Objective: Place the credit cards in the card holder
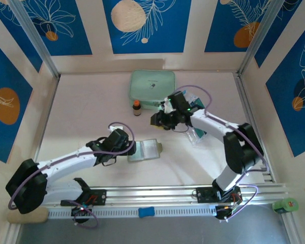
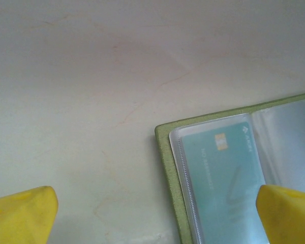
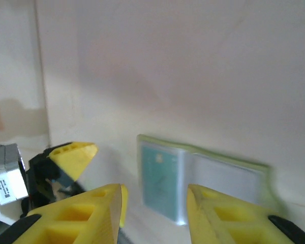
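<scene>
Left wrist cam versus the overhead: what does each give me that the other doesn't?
Left wrist: a teal card sleeved in a clear pocket, chip and print visible. Overhead: the mint zip case, a small bottle, the right gripper. Shared: the open card holder on the table, with the left gripper open at its edge.

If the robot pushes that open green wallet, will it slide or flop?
The wallet lies open and flat on the smooth table, so a push would probably slide it, not tip it. Lifted by one edge, it would likely flop shut. Its clear pockets look shiny, maybe slippery.
</scene>
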You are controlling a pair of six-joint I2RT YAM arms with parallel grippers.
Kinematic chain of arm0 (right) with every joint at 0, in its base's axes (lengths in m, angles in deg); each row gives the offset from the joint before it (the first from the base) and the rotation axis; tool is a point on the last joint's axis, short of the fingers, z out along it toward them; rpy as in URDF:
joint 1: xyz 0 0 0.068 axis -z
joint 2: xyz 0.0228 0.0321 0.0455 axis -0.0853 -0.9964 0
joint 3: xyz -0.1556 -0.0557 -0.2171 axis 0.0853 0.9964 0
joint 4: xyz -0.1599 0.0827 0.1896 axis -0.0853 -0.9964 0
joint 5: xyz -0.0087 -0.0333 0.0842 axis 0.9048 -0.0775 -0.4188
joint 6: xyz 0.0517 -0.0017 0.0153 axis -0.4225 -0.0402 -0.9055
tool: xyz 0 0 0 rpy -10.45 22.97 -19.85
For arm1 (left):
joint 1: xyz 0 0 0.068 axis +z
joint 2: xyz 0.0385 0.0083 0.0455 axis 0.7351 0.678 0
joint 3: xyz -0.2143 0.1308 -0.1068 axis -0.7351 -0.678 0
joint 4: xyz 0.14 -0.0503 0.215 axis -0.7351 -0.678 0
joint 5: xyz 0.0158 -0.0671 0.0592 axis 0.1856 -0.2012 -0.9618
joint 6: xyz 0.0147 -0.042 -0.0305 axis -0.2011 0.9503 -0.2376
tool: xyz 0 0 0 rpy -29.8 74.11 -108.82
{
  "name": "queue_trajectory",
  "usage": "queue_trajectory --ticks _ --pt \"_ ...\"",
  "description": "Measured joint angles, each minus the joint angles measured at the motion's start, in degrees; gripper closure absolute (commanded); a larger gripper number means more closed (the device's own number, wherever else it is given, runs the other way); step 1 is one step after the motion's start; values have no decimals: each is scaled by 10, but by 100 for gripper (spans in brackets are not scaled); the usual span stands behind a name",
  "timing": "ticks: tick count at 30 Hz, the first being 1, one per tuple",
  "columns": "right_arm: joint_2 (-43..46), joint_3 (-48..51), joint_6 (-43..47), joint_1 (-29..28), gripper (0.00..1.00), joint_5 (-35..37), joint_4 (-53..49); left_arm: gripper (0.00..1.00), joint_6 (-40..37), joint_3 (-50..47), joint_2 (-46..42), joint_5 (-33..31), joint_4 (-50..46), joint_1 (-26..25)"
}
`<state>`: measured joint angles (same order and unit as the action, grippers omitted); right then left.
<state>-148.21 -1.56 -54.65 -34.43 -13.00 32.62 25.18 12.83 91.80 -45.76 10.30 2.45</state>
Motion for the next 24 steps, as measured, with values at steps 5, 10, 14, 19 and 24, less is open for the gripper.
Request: queue_trajectory --ticks 5,10,14,19,24 --pt "45 -26 93 59 61 119 -123 0 -9 13 25 10 8 0" --pt "58 -40 156 103 61 227 -212 0 -12 22 40 15 19 0" --pt "55 -44 186 111 62 291 -261 0 -13 32 53 19 21 0" --pt "29 -59 210 110 63 354 -295 0 -13 35 55 21 25 0" --pt "3 -60 221 108 64 401 -312 0 -13 35 57 21 27 0"
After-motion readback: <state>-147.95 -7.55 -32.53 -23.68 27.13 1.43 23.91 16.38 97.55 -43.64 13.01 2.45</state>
